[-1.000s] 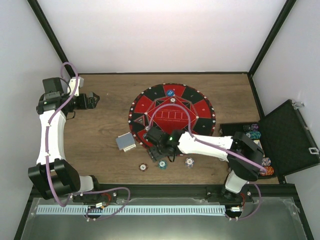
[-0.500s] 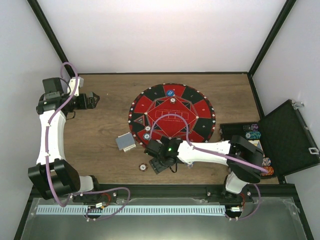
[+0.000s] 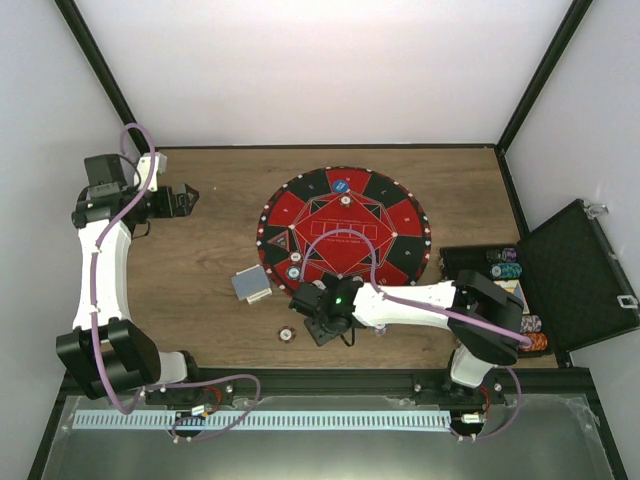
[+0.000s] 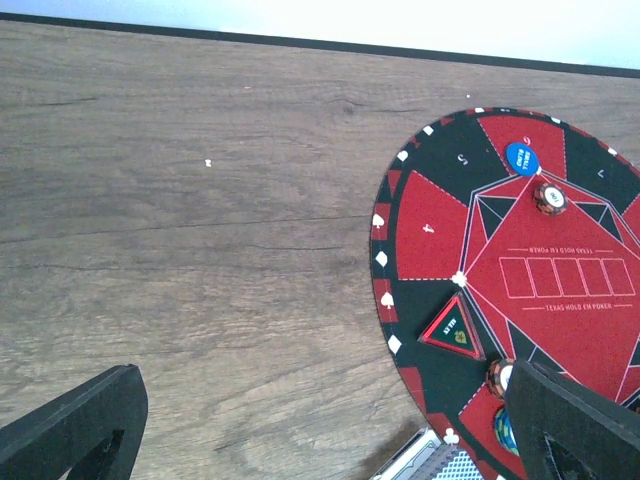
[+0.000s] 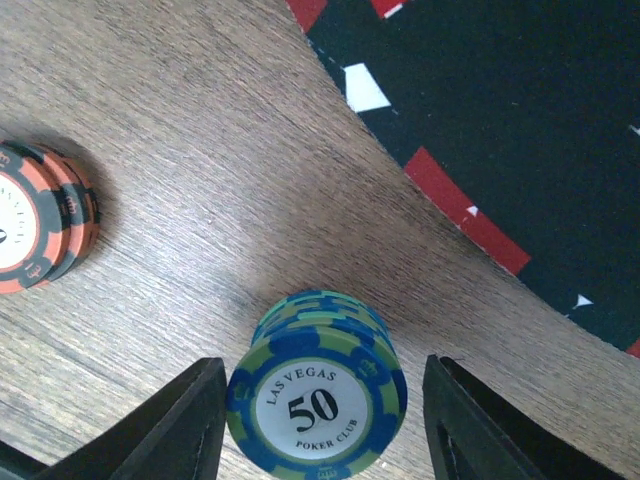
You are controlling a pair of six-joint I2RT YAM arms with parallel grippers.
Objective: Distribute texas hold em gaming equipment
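A stack of blue-and-green poker chips (image 5: 318, 400) marked 50 stands on the wood just off the mat's rim. My right gripper (image 5: 325, 368) straddles it, open: the left finger (image 5: 190, 420) is almost against the stack and the right finger (image 5: 470, 420) stands clear. In the top view the right gripper (image 3: 327, 324) hides that stack. A brown-orange chip stack (image 5: 35, 220) sits to its left (image 3: 286, 334). The grey-blue deck of cards (image 3: 252, 285) lies left of the mat. My left gripper (image 3: 186, 199) hangs open and empty at the far left.
The round red-and-black mat (image 3: 385, 215) carries a blue disc (image 4: 521, 157), a chip (image 4: 549, 198) and a triangular marker (image 4: 452, 333). An open black case (image 3: 580, 275) with more chips (image 3: 508, 262) stands at the right edge.
My right gripper has moved off the mat's edge toward the near side, down over the blue-green chip stack, and its jaws have narrowed. The left arm has not moved.
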